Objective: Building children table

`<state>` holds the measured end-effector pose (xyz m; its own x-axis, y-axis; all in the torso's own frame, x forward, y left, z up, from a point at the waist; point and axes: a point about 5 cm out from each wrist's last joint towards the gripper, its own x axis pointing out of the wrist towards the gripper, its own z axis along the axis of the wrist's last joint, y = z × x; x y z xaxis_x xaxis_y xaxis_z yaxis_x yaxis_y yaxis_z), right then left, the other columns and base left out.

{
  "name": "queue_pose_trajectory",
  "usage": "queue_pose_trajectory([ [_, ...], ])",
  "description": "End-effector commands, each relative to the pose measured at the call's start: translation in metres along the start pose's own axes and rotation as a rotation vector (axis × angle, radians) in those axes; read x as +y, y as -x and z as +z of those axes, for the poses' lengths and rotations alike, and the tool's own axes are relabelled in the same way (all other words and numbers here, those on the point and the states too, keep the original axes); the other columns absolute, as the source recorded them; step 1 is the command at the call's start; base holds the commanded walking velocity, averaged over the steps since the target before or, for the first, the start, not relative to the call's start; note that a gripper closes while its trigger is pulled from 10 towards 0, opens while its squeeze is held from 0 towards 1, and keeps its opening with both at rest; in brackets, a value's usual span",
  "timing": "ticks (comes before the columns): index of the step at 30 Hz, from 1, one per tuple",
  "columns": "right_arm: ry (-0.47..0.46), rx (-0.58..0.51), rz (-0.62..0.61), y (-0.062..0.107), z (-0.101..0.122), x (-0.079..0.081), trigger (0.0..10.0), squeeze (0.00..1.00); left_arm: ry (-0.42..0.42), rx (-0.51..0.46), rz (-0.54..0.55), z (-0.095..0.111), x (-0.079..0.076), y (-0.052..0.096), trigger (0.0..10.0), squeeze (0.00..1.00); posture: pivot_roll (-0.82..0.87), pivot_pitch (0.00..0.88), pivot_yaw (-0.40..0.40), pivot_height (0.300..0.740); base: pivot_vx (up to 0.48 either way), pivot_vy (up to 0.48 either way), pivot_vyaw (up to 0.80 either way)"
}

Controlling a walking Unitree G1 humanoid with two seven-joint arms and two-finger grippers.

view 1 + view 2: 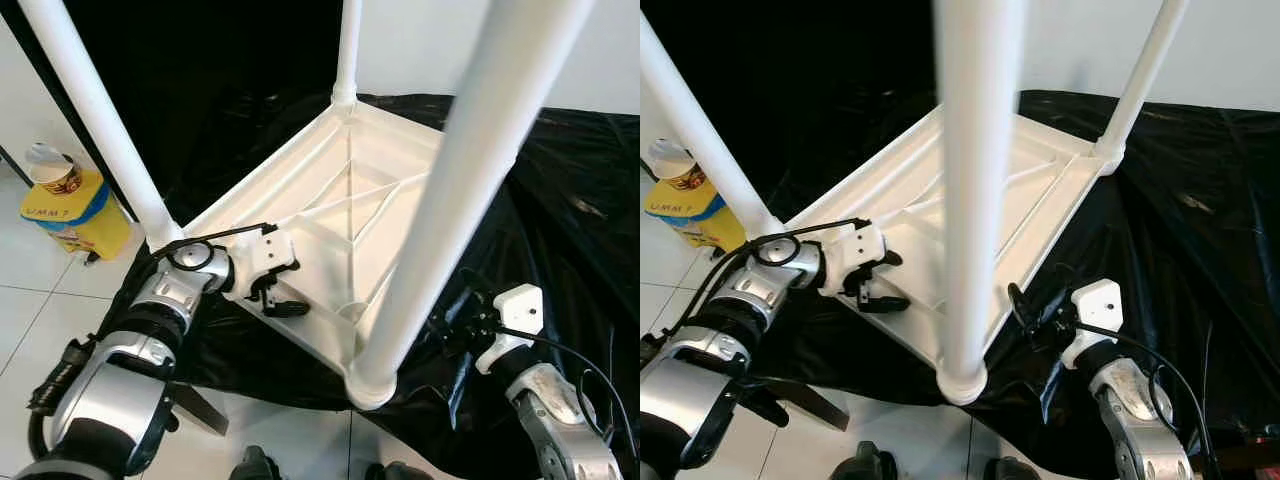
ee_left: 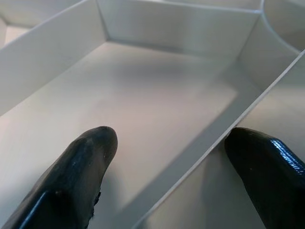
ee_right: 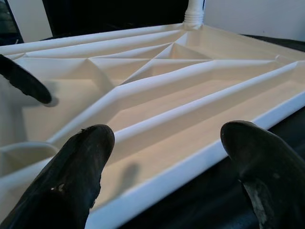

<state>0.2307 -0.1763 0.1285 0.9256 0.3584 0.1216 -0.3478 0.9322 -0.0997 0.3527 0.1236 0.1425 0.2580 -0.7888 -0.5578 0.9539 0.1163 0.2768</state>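
Four legs (image 1: pixel 455 190) seated in upturned table (image 1: pixel 375 170). Left gripper (image 1: pixel 278 297) wide astride near-left rib; right gripper (image 1: pixel 1032 318) wide beside right rim. Risk: nudging table, toppling legs.

the upturned white table (image 1: pixel 330 215) lies on a black sheet (image 1: pixel 1200 230) with its ribbed underside up, and four white legs stand in the way: one near leg (image 1: pixel 455 200) rises between the two arms, one (image 1: pixel 95 120) on the left, one (image 1: pixel 347 50) at the far corner, one on the right. raised ribs (image 3: pixel 157 78) split the underside into shallow bays. the left tool (image 1: pixel 275 295) reaches over the near-left rim, its parted fingers (image 2: pixel 81 167) straddling a rib. the right tool (image 1: pixel 1030 315) sits just outside the right rim with its fingers (image 3: pixel 86 152) spread, over open black sheet. a yellow bag (image 1: pixel 75 210) with a cup (image 1: pixel 52 170) stands on the floor to the left, apart from the table.
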Motion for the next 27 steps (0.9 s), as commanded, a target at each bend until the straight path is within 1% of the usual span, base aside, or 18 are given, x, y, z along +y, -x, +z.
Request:
queue_pose_trajectory([
  [1, -0.011, 0.025, -0.012, 0.000, -0.005, 0.000, 10.0, 0.00, 0.038, -0.062, 0.655, 0.013, 0.037, 0.008, 10.0, 0.00, -0.01, 0.113, -0.040, 0.740, 0.000, 0.000, 0.00],
  [6, -0.014, 0.019, -0.051, -0.003, -0.006, -0.002, 10.0, 0.00, 0.038, -0.087, 0.698, 0.021, 0.041, 0.003, 10.0, 0.00, 0.00, 0.110, -0.038, 0.740, 0.000, 0.000, 0.00],
  [10, -0.014, 0.009, -0.087, -0.007, -0.007, -0.003, 10.0, 0.00, 0.083, -0.122, 0.754, 0.026, 0.043, -0.004, 10.0, 0.00, 0.00, 0.101, -0.038, 0.740, 0.000, 0.000, 0.00],
  [12, -0.014, 0.002, -0.094, -0.010, -0.007, -0.001, 10.0, 0.00, 0.096, -0.138, 0.762, 0.030, 0.042, -0.010, 10.0, 0.00, 0.00, 0.099, -0.040, 0.740, 0.000, 0.000, 0.00],
  [14, -0.015, 0.000, -0.096, -0.011, -0.007, 0.000, 10.0, 0.00, 0.082, -0.141, 0.751, 0.031, 0.041, -0.010, 10.0, 0.00, 0.01, 0.098, -0.039, 0.740, 0.000, 0.000, 0.00],
  [16, -0.014, -0.001, -0.096, -0.011, -0.007, 0.001, 10.0, 0.00, 0.059, -0.152, 0.706, 0.032, 0.041, -0.007, 10.0, 0.00, 0.01, 0.097, -0.038, 0.740, 0.000, 0.000, 0.00],
  [17, -0.014, -0.001, -0.096, -0.011, -0.007, 0.001, 10.0, 0.00, 0.059, -0.152, 0.706, 0.032, 0.041, -0.007, 10.0, 0.00, 0.01, 0.097, -0.038, 0.740, 0.000, 0.000, 0.00],
  [18, -0.013, 0.000, -0.094, -0.010, -0.007, 0.001, 10.0, 0.00, 0.040, -0.150, 0.658, 0.030, 0.040, -0.003, 10.0, 0.00, 0.01, 0.096, -0.039, 0.740, 0.000, 0.000, 0.00],
  [19, -0.013, 0.000, -0.094, -0.010, -0.007, 0.001, 10.0, 0.00, 0.040, -0.150, 0.658, 0.030, 0.040, -0.003, 10.0, 0.00, 0.01, 0.096, -0.039, 0.740, 0.000, 0.000, 0.00],
  [20, -0.013, 0.001, -0.093, -0.009, -0.008, 0.001, 10.0, 0.00, 0.026, -0.150, 0.617, 0.028, 0.039, 0.001, 10.0, 0.00, 0.01, 0.096, -0.039, 0.740, 0.000, 0.000, 0.00],
  [21, -0.011, 0.005, -0.090, -0.008, -0.008, 0.001, 10.0, 0.00, 0.000, -0.138, 0.562, 0.024, 0.039, 0.009, 10.0, 0.00, 0.01, 0.094, -0.040, 0.740, 0.000, 0.000, 0.00],
  [22, -0.011, 0.005, -0.090, -0.008, -0.008, 0.001, 10.0, 0.00, 0.000, -0.138, 0.562, 0.024, 0.039, 0.009, 10.0, 0.00, 0.01, 0.094, -0.040, 0.740, 0.000, 0.000, 0.00],
  [23, -0.010, 0.008, -0.090, -0.008, -0.009, 0.001, 10.0, 0.00, -0.029, -0.119, 0.513, 0.022, 0.038, 0.014, 10.0, 0.00, 0.01, 0.093, -0.040, 0.740, 0.000, 0.000, 0.00],
  [24, -0.010, 0.008, -0.090, -0.008, -0.009, 0.001, 10.0, 0.00, -0.029, -0.119, 0.513, 0.022, 0.038, 0.014, 10.0, 0.00, 0.01, 0.093, -0.040, 0.740, 0.000, 0.000, 0.00],
  [26, -0.004, 0.009, -0.088, -0.008, -0.010, 0.000, 10.0, 0.00, -0.099, -0.067, 0.409, 0.016, 0.033, 0.018, 10.0, 0.00, 0.01, 0.091, -0.039, 0.740, 0.000, 0.000, 0.00],
  [27, -0.004, 0.009, -0.088, -0.008, -0.010, 0.000, 10.0, 0.00, -0.099, -0.067, 0.409, 0.016, 0.033, 0.018, 10.0, 0.00, 0.01, 0.091, -0.039, 0.740, 0.000, 0.000, 0.00],
])
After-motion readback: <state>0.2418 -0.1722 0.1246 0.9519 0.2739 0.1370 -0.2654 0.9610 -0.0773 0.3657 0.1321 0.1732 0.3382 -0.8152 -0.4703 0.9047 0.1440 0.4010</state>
